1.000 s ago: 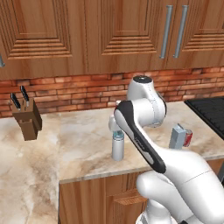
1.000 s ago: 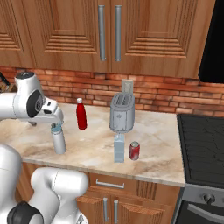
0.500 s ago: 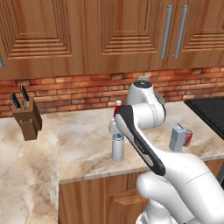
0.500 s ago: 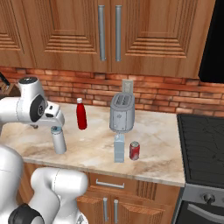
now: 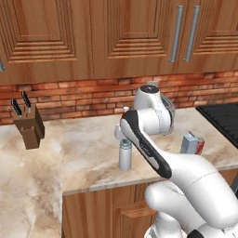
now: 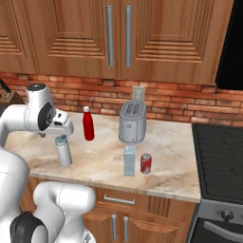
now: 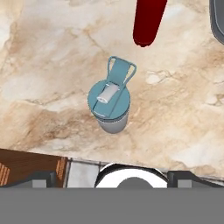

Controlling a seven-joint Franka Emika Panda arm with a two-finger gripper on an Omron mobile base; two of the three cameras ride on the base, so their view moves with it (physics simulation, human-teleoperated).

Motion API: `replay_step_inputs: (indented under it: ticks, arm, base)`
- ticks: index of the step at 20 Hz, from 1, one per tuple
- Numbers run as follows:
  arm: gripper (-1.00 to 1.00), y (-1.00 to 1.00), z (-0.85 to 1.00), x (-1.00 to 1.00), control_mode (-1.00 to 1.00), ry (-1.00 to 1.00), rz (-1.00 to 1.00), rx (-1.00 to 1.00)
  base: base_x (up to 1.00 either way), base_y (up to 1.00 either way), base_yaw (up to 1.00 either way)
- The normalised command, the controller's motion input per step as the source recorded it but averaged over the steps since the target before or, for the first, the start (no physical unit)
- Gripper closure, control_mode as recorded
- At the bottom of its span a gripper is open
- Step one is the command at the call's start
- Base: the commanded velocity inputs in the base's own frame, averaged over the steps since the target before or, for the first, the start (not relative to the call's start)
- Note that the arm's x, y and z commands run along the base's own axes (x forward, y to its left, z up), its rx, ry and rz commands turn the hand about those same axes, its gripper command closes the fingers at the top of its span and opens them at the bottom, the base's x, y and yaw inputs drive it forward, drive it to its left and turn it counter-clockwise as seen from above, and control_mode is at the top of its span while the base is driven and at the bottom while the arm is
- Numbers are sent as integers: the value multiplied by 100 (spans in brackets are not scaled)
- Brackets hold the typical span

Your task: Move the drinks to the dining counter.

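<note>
We see the hand (image 6: 60, 127) above the grey bottle (image 6: 63, 151), its fingers wide apart and holding nothing. The bottle stands upright near the front edge of the table (image 6: 104, 163). The red bottle (image 6: 88, 124) stands just behind it, and the can (image 6: 145, 163) is well apart, before the toaster (image 6: 132, 123).

Two bottles (image 6: 63, 151) (image 6: 88, 123), one can (image 6: 145, 163), perhaps one carton (image 6: 129, 161).
</note>
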Motion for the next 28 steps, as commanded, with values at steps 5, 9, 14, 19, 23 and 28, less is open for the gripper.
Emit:
replay_step_inputs:
  ticks: [5,9,14,19,23,28]
  arm:
    - [-100,0,0,32,-100,5,0,0]
    - [-100,0,-3,28,-100,7,0,0]
    - [-100,0,-16,25,-100,6,0,0]
    - [-100,1,-24,17,-100,3,0,0]
    - [-100,8,-21,9,-100,2,0,0]
    - [-100,11,-12,1,-100,3,0,0]
  base:
    - [0,0,0]
    - [0,0,0]
    - [0,0,0]
    - [0,0,0]
    - [0,0,0]
    - [0,0,0]
